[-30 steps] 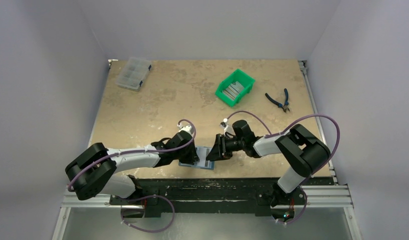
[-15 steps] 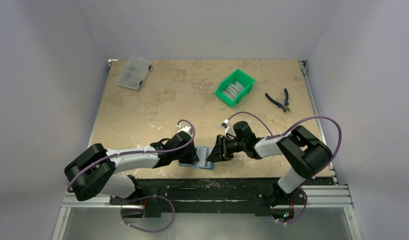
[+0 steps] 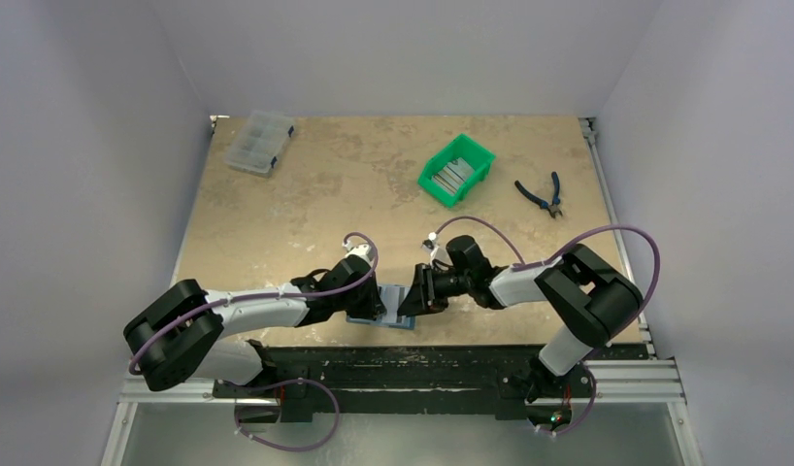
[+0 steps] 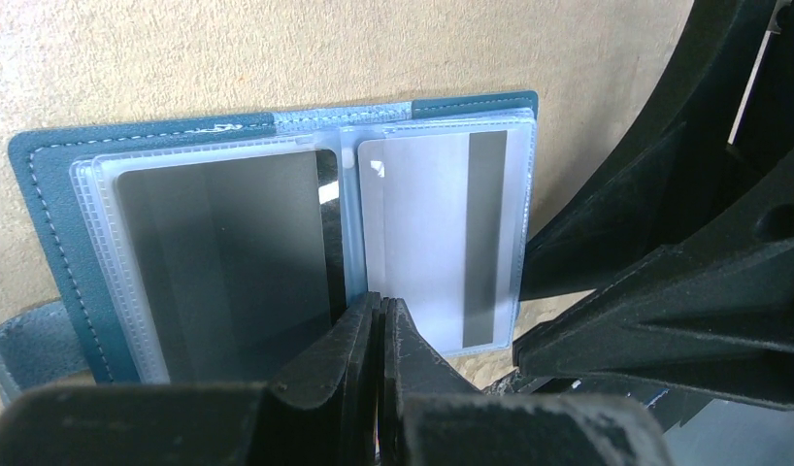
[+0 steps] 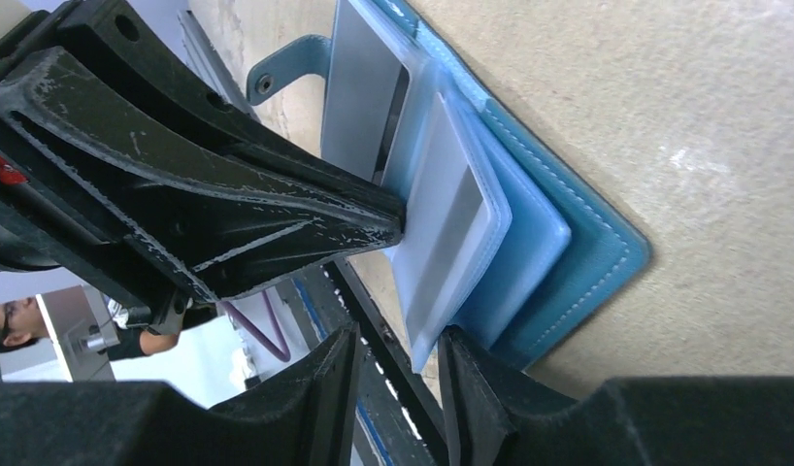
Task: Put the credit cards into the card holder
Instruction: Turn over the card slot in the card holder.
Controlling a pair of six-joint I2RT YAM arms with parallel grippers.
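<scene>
Fingers [image 4: 327, 364] of L gripper [image 4: 379, 303] shut; 2 cards [image 4: 427, 233] in holder [image 4: 42, 194].

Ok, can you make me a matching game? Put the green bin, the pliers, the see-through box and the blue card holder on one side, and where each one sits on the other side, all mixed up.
Things:
1. green bin
2. pliers
3. see-through box
4. blue card holder

Places:
A. far left corner
B. near edge, lying open
C. close to the right edge
D. far side, a bit right of the middle

Pairs: 1-D, 2-C, 3-A, 4-B.
</scene>
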